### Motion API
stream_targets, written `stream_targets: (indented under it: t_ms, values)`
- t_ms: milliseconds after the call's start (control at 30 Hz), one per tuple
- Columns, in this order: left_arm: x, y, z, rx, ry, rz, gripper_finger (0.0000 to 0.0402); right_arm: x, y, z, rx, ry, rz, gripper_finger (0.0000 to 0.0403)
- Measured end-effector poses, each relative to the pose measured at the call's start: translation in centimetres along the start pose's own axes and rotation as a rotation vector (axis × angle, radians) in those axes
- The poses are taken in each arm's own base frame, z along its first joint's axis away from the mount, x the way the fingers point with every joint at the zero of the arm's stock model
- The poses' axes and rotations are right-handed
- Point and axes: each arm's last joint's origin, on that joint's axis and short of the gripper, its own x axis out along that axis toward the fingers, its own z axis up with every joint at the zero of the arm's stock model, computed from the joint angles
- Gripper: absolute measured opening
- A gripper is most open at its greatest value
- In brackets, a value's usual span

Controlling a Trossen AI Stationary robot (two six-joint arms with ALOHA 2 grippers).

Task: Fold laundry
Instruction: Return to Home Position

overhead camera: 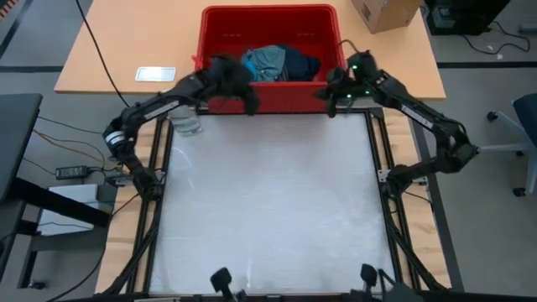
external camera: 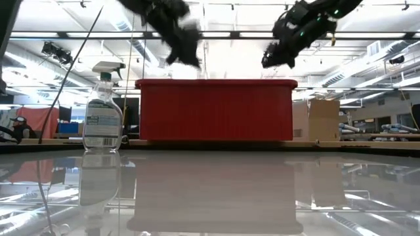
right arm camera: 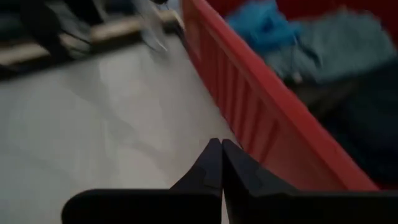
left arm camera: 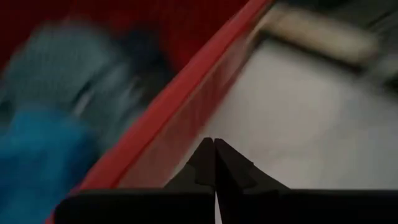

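The laundry lies heaped inside a red bin at the table's far edge: a teal-grey piece, a bright blue piece and a dark piece. No gripper touches it. My left gripper hangs shut and empty in the air over the left part of the bin's near wall, well above the rim in the low view. My right gripper hangs shut and empty at much the same height over the wall's right part. Both point slantwise down.
The red bin stands along the far edge of the white work surface. A clear spray bottle stands near the bin's left corner. A cardboard box sits on the wooden table behind, at the far right.
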Motion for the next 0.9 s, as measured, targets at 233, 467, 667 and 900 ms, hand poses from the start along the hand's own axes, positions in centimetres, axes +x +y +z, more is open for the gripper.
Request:
stream_targets:
  t_ms: [233, 467, 667, 900]
  values:
    - [-8.7, -3.8, 4.0, 0.059, -0.309, -0.197, 0.0, -6.2, 3.6, 2.1, -0.116, -0.226, 0.216, 0.0005]
    - [-12.6, -7.6, 1.0, 0.086, -0.503, -0.346, 0.0, -13.3, 7.5, 3.0, -0.156, -0.438, 0.274, 0.0005]
    - [-12.4, -8.3, -5.8, -0.048, -0.514, -0.369, 0.0, -16.5, 10.1, 1.0, -0.067, -0.385, 0.27, 0.0004]
    - [-12.8, -7.8, -10.9, -0.151, -0.598, -0.38, 0.0, -18.7, 11.7, -1.7, -0.043, -0.392, 0.122, 0.0002]
